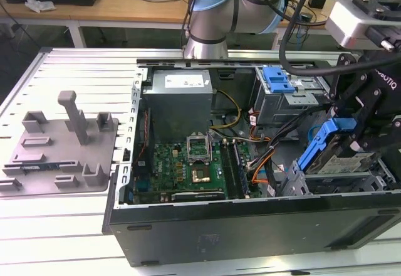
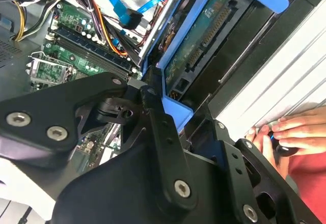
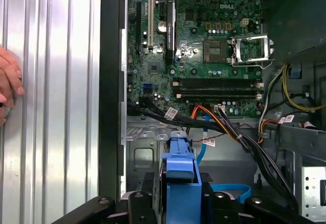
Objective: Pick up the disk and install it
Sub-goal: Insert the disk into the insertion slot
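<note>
In the exterior view, the disk (image 1: 343,153), silver metal in a blue carrier frame, sits tilted with its lower end in the metal drive bay (image 1: 351,179) at the near corner of the open computer case on the exterior view's right. My gripper (image 1: 362,132) is opening around it from above. In the second wrist view the disk (image 2: 204,35) shows its green circuit-board underside, and the black fingers (image 2: 155,117) of my gripper (image 2: 186,124) stand open around the blue frame. In the first wrist view the disk's blue frame (image 3: 181,178) sits between the fingers of my gripper (image 3: 181,206), over the bay's floor.
The case holds a motherboard (image 1: 182,163), a power supply (image 1: 182,94), orange and black cables (image 1: 260,163) and a rear drive cage with a blue clip (image 1: 277,78). A grey fixture plate (image 1: 56,144) lies outside the case. A person's hand (image 2: 290,132) (image 3: 7,86) rests on the ribbed table.
</note>
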Motion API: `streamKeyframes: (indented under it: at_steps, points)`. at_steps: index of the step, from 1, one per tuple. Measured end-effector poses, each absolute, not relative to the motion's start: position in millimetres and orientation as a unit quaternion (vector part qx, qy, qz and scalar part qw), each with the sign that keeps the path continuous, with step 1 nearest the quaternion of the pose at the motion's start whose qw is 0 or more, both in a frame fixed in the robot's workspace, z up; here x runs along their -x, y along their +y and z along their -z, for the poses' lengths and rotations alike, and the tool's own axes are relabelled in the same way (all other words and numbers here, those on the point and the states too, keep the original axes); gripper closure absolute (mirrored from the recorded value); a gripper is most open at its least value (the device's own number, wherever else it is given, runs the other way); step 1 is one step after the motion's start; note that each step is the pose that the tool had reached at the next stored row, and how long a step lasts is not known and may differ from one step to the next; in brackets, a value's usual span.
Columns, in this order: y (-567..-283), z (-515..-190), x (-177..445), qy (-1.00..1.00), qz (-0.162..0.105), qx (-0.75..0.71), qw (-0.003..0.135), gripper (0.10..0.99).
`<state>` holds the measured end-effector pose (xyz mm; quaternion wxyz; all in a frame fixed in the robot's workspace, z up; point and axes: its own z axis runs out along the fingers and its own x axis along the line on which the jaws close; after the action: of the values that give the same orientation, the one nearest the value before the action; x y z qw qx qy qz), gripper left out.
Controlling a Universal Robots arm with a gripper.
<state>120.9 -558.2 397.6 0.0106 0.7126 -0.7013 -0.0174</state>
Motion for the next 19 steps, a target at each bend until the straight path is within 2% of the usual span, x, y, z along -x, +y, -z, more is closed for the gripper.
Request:
streamKeyframes:
  at_steps: [6,7,8,9,19]
  points:
    - [-556.2,-397.7,-120.9,-0.701,0.017,-0.713,0.011,0.639]
    - [-554.5,-397.7,-120.8,-0.701,0.017,-0.713,0.011,0.522]
    - [-553.6,-397.6,-120.8,-0.701,0.017,-0.713,0.011,0.522]
    - [-553.0,-397.5,-120.7,-0.701,0.017,-0.713,0.011,0.459]
    - [-552.9,-397.6,-120.6,-0.699,0.017,-0.715,0.011,0.459]
